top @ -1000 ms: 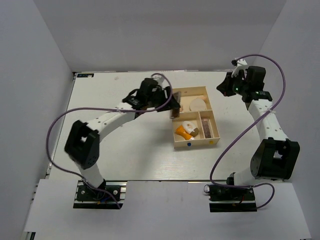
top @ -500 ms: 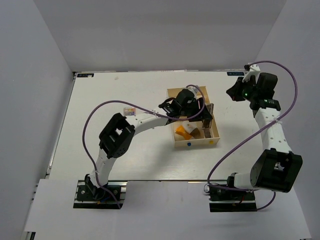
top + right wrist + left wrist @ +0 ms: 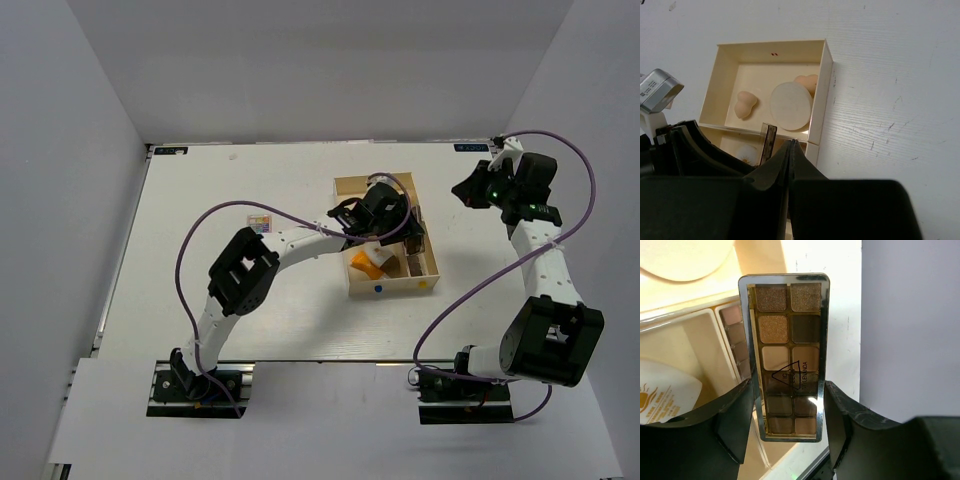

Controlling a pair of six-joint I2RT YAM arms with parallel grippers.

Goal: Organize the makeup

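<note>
My left gripper [image 3: 787, 390] is shut on a long brown palette [image 3: 787, 350] and holds it on end over the right compartment of the cream box [image 3: 395, 291]; in the top view the left gripper [image 3: 408, 226] is above the box. A second brown palette [image 3: 735, 340] stands in that compartment. The white egg-shaped item [image 3: 665, 390] and orange tube [image 3: 364, 265] lie in the near-left compartment. Two peach sponges [image 3: 746, 103] and the cream disc [image 3: 791, 106] lie in the far compartment. The small square colourful palette [image 3: 260, 222] lies on the table, left of the box. My right gripper [image 3: 791, 142] is shut and empty, right of the box.
The box rim [image 3: 770, 45] runs beneath both wrist cameras. The left arm's purple cable [image 3: 215, 215] loops over the table's left half. Grey walls close in the table on three sides.
My left gripper has carried the brown palette from the box's left side across to its right compartment. My right arm has drawn back to the right.
</note>
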